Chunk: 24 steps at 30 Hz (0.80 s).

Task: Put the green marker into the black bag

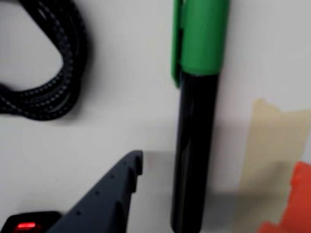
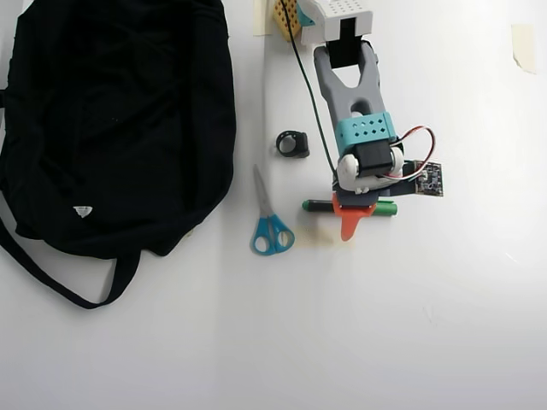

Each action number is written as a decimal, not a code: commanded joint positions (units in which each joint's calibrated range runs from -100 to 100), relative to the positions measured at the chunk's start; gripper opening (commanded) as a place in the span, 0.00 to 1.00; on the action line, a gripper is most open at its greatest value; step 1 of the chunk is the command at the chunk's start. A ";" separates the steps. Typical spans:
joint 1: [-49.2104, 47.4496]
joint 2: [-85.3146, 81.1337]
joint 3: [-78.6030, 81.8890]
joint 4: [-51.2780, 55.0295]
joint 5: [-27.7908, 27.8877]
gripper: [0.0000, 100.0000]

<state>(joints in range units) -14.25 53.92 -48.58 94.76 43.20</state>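
The green marker (image 1: 194,160) lies flat on the white table, green cap (image 1: 201,36) toward the top of the wrist view. My gripper (image 1: 218,167) is open and down around it: the dark grey finger (image 1: 114,194) stands to the barrel's left, the orange finger (image 1: 291,204) to its right, and neither touches it. In the overhead view the marker (image 2: 386,208) lies crosswise under the gripper (image 2: 350,215), with only its two ends showing. The black bag (image 2: 111,120) lies far to the left, its straps trailing toward the front edge.
Blue-handled scissors (image 2: 269,224) lie between the bag and the marker. A small black device (image 2: 292,143) (image 1: 53,92) sits just behind them. A strip of masking tape (image 1: 272,145) is stuck to the table beside the marker. White table surface extends right and front.
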 commanded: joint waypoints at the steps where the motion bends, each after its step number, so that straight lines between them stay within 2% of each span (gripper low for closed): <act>1: -0.18 -0.89 -2.54 -0.62 0.38 0.36; 24: 1.46 2.51 -3.08 -1.57 0.38 0.35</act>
<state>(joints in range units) -12.78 56.91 -49.69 94.33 43.20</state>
